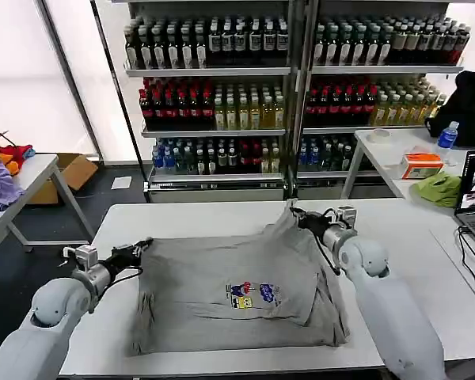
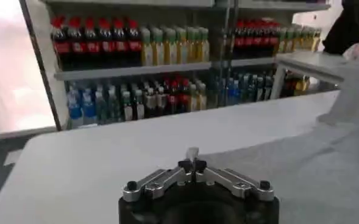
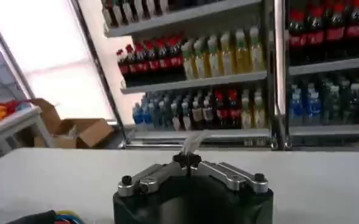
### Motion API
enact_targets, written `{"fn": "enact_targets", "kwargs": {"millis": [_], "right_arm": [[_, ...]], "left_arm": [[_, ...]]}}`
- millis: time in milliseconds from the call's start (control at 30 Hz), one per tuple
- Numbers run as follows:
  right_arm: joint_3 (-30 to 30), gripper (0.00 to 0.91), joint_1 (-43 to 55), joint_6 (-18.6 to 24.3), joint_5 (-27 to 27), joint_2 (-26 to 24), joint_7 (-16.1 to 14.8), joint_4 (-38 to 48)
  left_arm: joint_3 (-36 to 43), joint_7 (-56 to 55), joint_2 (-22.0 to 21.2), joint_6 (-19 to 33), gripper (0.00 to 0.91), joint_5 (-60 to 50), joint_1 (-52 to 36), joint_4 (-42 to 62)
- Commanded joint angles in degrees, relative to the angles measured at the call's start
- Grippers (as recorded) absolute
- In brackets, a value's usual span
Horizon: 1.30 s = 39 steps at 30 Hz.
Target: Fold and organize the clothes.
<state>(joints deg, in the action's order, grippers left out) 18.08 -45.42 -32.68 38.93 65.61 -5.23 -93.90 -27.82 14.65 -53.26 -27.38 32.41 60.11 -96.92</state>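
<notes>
On the white table (image 1: pixel 222 218), seen from the head view, a light-grey shirt (image 1: pixel 237 297) is spread with its chest print (image 1: pixel 249 294) up. The left gripper (image 1: pixel 145 245) is closed on the shirt's far-left corner, fabric trailing away from its tips toward the print. The right gripper (image 1: pixel 298 214) is closed on the far-right corner, where cloth is pulled up into a peak just under its tips.

From the left wrist view, the left gripper (image 2: pixel 192 163) is pinched narrow on a thin sliver of cloth; grey shirt (image 2: pixel 325 176) lies beyond and to one side.

From the right wrist view, the right gripper (image 3: pixel 187 158) is pinched shut on a small tab of fabric, table beyond.

Step judged: a fold is being started, both corners held. Next, both corners likely need carrying together across the shirt, kept taut and level.
</notes>
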Motion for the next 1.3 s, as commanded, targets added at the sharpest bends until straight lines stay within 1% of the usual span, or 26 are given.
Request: {"fn": "enact_targets", "kwargs": {"millis": [33, 200, 233, 367, 467, 500, 533, 567, 600, 667, 700, 733, 767, 833, 900, 967, 1000, 1033, 1067, 1167, 1200, 1233, 1267, 1300], "right_arm": [[5.67, 0.000, -14.74, -0.48, 3.28, -1.99, 2.59, -15.47], [10.29, 0.000, -24.53, -0.49, 3.43, -2.79, 3.77, -22.10], [12.08, 0.000, -26.57, -0.49, 3.69, -2.99, 3.88, -23.47], [15.64, 0.000, -35.51, -0.49, 3.62, -3.15, 3.70, -27.51], [16.77, 0.000, -40.04, -0.49, 3.29, -2.46, 3.84, -29.54], [16.90, 0.000, -41.38, -0.49, 3.08, -2.30, 3.75, -30.03], [17.03, 0.000, -42.63, -0.49, 2.55, -2.02, 3.70, -30.70], [17.04, 0.000, -44.21, -0.50, 1.29, -1.60, 3.43, -31.33], [16.88, 0.000, -44.74, -0.49, 0.68, -1.48, 3.32, -31.41], [15.99, 0.010, -46.50, -0.48, -1.19, -1.29, 3.24, -31.25], [15.68, 0.907, -46.84, -0.46, -2.30, -1.52, 3.16, -31.21], [15.20, 0.907, -47.03, -0.43, -3.93, -1.77, 2.73, -30.84], [14.90, 0.907, -47.06, -0.44, -4.33, -1.98, 3.00, -30.96], [15.10, 0.907, -46.91, 0.26, -4.63, -2.20, 2.15, -31.25], [15.96, 0.907, -46.45, 2.49, -4.85, -2.18, 1.69, -32.04], [16.77, 0.907, -45.79, 5.49, -6.59, -2.28, 0.50, -32.41], [17.25, 0.907, -44.72, 10.70, -8.77, -2.08, -0.42, -31.80], [17.52, 0.907, -43.27, 13.29, -12.13, -1.53, -0.98, -31.19], [17.56, 0.907, -41.26, 16.73, -14.25, -1.16, -1.24, -30.11], [17.63, 0.907, -37.51, 25.65, -15.80, -0.17, -0.60, -28.23], [17.93, 0.907, -36.64, 30.15, -17.50, 0.34, -0.26, -27.20], [18.11, 0.907, -36.47, 32.58, -18.59, 0.55, 0.03, -26.53], [18.45, 0.907, -36.51, 34.57, -19.45, 0.91, 0.32, -25.81], [18.80, 0.907, -37.19, 36.30, -19.01, 1.24, 0.58, -24.99]], "left_arm": [[-6.60, -2.66, 1.04, 0.67, 0.010, 2.34, 11.33, -11.57], [-10.04, -3.54, 0.87, -1.46, 0.010, 1.78, 20.18, -17.01], [-10.53, -3.66, 0.68, -2.12, 0.010, 1.52, 21.97, -18.07], [-13.34, -3.81, -1.18, -3.88, 0.010, -1.62, 28.78, -20.24], [-14.42, -3.73, -2.33, -3.92, 0.010, -3.73, 32.05, -21.15], [-14.44, -3.84, -2.68, -3.94, 0.030, -4.20, 32.51, -21.28], [-14.41, -3.85, -3.32, -3.93, 0.081, -4.87, 33.23, -21.55], [-14.23, -3.80, -4.03, -3.87, 0.695, -5.64, 34.26, -21.97], [-14.16, -3.79, -4.13, -3.89, 0.907, -6.02, 34.38, -22.43], [-14.08, -3.20, -5.40, -4.67, 0.907, -6.81, 36.49, -23.78], [-14.04, -3.15, -5.59, -4.86, 0.907, -7.09, 36.79, -23.91], [-13.93, -3.15, -6.05, -4.84, 0.907, -7.85, 37.49, -24.79], [-13.93, -3.21, -6.24, -4.81, 0.907, -8.07, 37.70, -25.20], [-14.26, -4.11, -6.68, -5.06, 0.907, -8.29, 37.36, -25.71], [-15.51, -4.85, -7.06, -5.65, 0.907, -8.00, 36.57, -26.46], [-18.47, -5.32, -7.18, -5.65, 0.907, -7.38, 36.22, -27.72], [-19.71, -5.46, -7.20, -5.65, 0.907, -7.13, 36.23, -28.44], [-20.92, -5.79, -7.33, -5.67, 0.907, -6.82, 36.23, -29.12], [-22.12, -6.35, -7.65, -5.66, 0.907, -6.63, 36.22, -30.11], [-23.44, -10.92, -10.39, -5.62, 0.907, -5.44, 35.55, -32.72], [-21.75, -16.04, -11.70, -5.20, 0.907, -3.32, 35.06, -33.35], [-19.78, -21.93, -13.50, -4.15, 0.907, -0.57, 34.93, -33.84], [-17.92, -24.10, -15.15, -3.23, 0.907, -0.03, 34.99, -33.92], [-14.33, -28.55, -17.47, -2.27, 0.907, -0.20, 35.20, -33.56]]}}
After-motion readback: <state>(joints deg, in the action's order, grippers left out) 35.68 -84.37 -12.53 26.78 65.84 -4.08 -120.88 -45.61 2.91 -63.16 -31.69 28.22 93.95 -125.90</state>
